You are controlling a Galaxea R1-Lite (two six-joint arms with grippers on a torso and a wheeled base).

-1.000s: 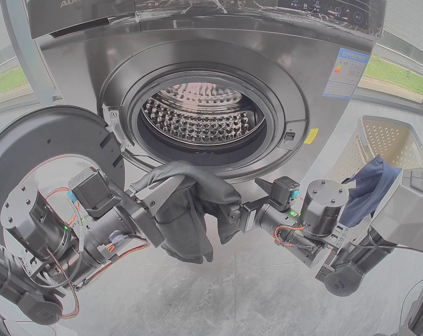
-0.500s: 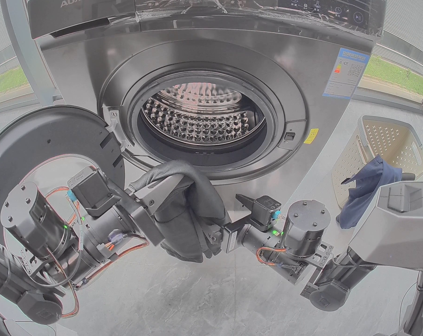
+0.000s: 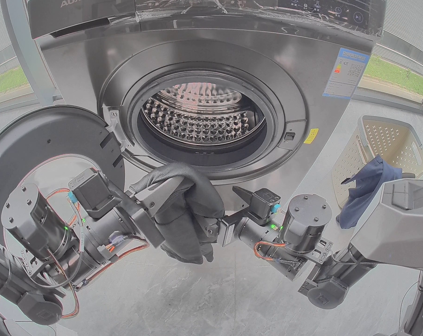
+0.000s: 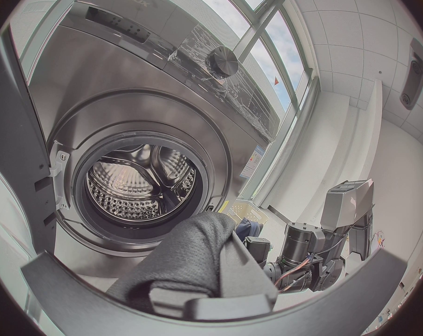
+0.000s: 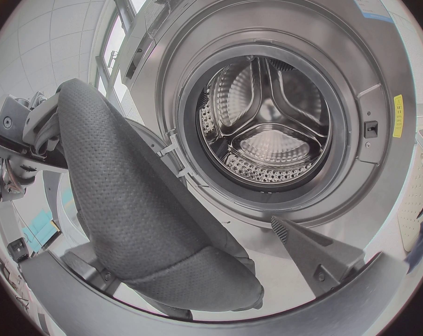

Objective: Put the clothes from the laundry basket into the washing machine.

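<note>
The left gripper (image 3: 174, 187) is clamping a dark grey garment (image 3: 193, 211), its fingers closed on a bunched fold near the top of the cloth. It is hovering just below and in front of the round opening of the washing machine (image 3: 286, 71). The garment is draping over the upper finger in a rounded hump and hanging down in loose, heavy folds above the floor (image 3: 221, 295). In the left wrist view the fabric (image 4: 188, 253) is showing a fine, dimpled knit texture, matte and charcoal in colour.

The right gripper (image 3: 214, 229) is pressing in against the hanging side of the same garment from the robot's right, with its fingers standing apart. In the right wrist view one finger (image 5: 309, 250) is sitting bare and free, while the cloth (image 5: 127, 201) is lying across the other side.

Behind both grippers the steel drum (image 3: 197, 113) is gaping with nothing in it, and the door (image 3: 43, 141) is swinging wide to the robot's left. Well off to the robot's right, a cream perforated laundry basket (image 3: 393, 141) is standing on the floor beside the machine, and a navy blue garment (image 3: 365, 187) is hanging over its near rim.
</note>
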